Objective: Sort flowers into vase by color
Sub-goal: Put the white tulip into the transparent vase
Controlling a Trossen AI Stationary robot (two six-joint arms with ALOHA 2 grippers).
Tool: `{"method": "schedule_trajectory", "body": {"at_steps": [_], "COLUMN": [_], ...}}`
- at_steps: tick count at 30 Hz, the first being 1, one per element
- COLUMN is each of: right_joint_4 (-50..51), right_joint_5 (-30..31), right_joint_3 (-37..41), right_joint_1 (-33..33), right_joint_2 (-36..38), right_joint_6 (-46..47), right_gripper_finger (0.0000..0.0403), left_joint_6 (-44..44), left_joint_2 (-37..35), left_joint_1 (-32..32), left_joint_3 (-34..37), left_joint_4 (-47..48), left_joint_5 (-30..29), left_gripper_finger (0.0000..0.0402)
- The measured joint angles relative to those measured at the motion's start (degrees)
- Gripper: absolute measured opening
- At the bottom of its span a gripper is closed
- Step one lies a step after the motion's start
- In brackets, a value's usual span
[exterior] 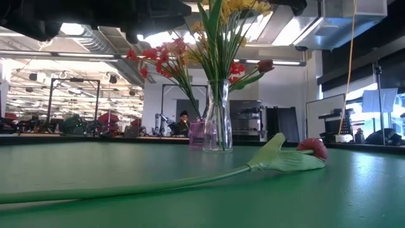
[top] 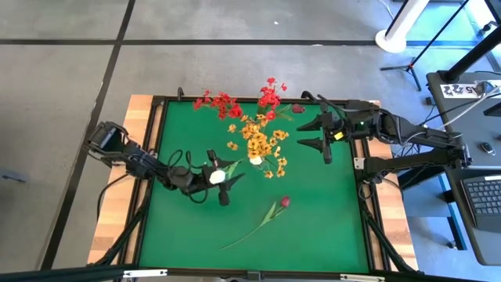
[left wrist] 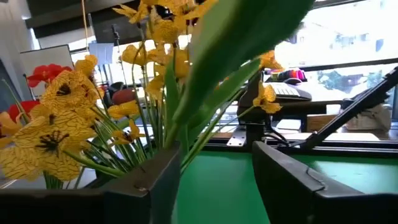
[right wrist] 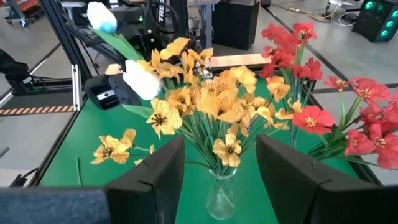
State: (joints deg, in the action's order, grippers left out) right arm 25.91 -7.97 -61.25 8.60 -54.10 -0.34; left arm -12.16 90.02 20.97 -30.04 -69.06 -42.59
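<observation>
1. A magenta tulip (exterior: 311,147) is lying flat on the green surface (top: 329,227) near its front edge, with its stalk running off toward the left arm's side.
2. Farther in, the left tool (left wrist: 216,171) is hovering with its fingers apart. A white tulip (top: 217,177) is sitting at it, its green stalk passing beside one finger (left wrist: 158,180); no clamp on it is showing.
3. Just beyond, a clear vase (exterior: 216,117) is standing upright and holding yellow sprays (top: 262,141) and a second white tulip (right wrist: 142,79).
4. The right tool (right wrist: 219,168) is hanging to the right of that vase, fingers apart and gripping nothing.
5. Toward the far edge, red sprays (top: 223,102) are leaning out beside the yellow ones; a small pink vase (exterior: 197,134) is standing just beside the clear one.
</observation>
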Motion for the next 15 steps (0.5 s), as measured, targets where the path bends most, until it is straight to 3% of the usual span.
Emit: {"method": "schedule_trajectory", "body": {"at_steps": [7, 15], "right_joint_4": [-0.06, -0.12], "right_joint_5": [0.0, 0.0], "right_joint_3": [0.0, 0.0], "right_joint_1": [0.0, 0.0], "right_joint_2": [-0.61, -1.18], "right_joint_6": [-0.05, -0.05], "right_gripper_finger": [0.0198, 0.0198], "left_joint_6": [1.4, 1.61], "left_joint_2": [0.0, 0.0], "left_joint_1": [-0.79, -1.2], "left_joint_3": [0.0, 0.0], "left_joint_4": [-0.06, -0.42], "left_joint_5": [0.21, 0.24], "left_gripper_finger": [0.0154, 0.0149]}}
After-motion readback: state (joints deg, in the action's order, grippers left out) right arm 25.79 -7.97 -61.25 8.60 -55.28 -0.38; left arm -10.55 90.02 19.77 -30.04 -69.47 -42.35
